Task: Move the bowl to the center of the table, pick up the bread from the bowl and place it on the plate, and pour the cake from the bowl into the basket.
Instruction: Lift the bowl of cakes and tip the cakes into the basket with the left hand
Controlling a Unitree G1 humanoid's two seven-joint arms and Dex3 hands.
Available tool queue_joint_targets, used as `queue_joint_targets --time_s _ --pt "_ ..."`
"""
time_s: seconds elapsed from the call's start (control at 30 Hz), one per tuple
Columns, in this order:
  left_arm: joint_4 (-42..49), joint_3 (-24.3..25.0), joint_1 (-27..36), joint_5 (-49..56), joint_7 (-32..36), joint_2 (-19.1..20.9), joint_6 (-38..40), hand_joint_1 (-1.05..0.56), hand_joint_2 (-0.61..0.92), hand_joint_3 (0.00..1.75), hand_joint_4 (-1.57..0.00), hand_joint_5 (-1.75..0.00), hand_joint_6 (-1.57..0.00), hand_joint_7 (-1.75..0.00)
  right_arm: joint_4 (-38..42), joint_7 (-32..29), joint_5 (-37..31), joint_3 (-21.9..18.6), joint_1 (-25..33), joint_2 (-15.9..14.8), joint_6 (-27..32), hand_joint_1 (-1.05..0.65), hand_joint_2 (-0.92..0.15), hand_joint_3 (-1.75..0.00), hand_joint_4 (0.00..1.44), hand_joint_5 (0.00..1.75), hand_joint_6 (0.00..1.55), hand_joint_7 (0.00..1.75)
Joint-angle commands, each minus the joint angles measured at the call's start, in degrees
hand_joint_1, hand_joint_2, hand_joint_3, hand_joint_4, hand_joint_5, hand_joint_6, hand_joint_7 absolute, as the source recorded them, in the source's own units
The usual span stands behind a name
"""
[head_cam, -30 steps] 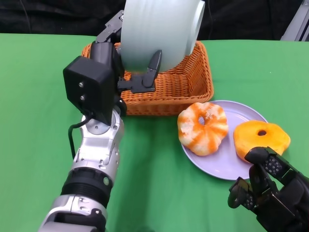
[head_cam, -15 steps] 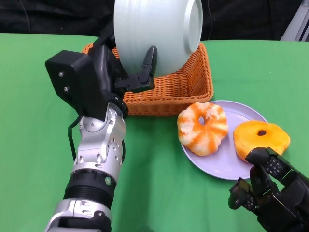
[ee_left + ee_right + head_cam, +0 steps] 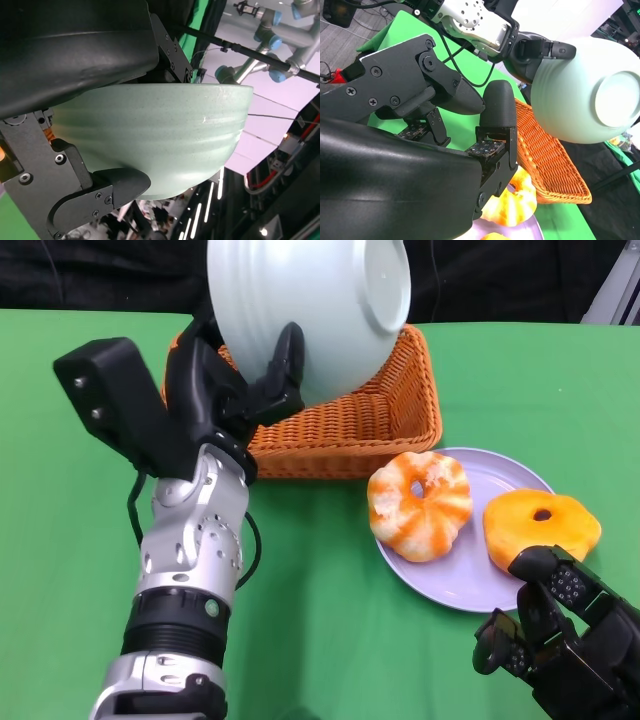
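Note:
My left hand (image 3: pixel 215 390) grips a pale green bowl (image 3: pixel 310 310) by its rim and holds it tipped over above the orange wicker basket (image 3: pixel 350 425). The bowl's base faces up and to the right, and its mouth is turned away. The bowl fills the left wrist view (image 3: pixel 155 135) and also appears in the right wrist view (image 3: pixel 575 95). An orange-and-white ring-shaped bread (image 3: pixel 420 505) lies on the lilac plate (image 3: pixel 470 585). A second, plain orange ring (image 3: pixel 542 528) rests on the plate's right edge. My right hand (image 3: pixel 560 640) hovers near the plate's front edge, holding nothing. The bowl hides part of the inside of the basket.
Green cloth (image 3: pixel 60 540) covers the table. The basket stands at the back centre, touching the plate's far-left side. A black backdrop runs behind the table's far edge. My left forearm (image 3: pixel 190 570) rises from the front left.
My left wrist has rolled further and swung left, tipping the bowl so that its base now faces up and right. The right hand, plate and pastries have not moved.

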Motion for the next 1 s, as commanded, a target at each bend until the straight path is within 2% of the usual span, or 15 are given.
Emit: queue_joint_targets --time_s 0.03,0.3,0.7,1.0 --pt "-2.61 1.23 0.22 -2.18 -0.27 -0.66 1.98 -0.11 0.55 1.48 -0.90 -1.75 -0.78 -1.75 -0.43 0.10 0.02 -0.20 0.26 -0.63 -0.08 -0.20 -0.71 -0.97 0.77 1.75 0.55 1.75" --pt "-6.60 4.75 0.17 -9.68 1.73 -1.80 10.74 -0.11 0.66 1.38 -0.90 -1.75 -0.76 -1.75 -0.35 0.60 0.13 -0.33 0.51 -0.77 -0.15 -0.20 -0.72 -0.96 0.77 1.75 0.55 1.75" --pt "-9.92 7.08 0.05 -15.90 6.38 -2.88 17.22 -0.11 0.59 1.44 -0.93 -1.75 -0.77 -1.75 -0.45 0.31 0.42 -0.45 0.43 -0.59 0.08 -0.20 -0.73 -0.93 0.77 1.75 0.55 1.75" --pt "-11.32 7.53 0.16 -18.90 8.25 -3.32 18.95 -0.12 0.56 1.47 -0.92 -1.75 -0.76 -1.75 -0.78 0.29 0.43 -0.51 0.51 -0.78 0.12 -0.20 -0.74 -0.93 0.76 1.75 0.54 1.75"
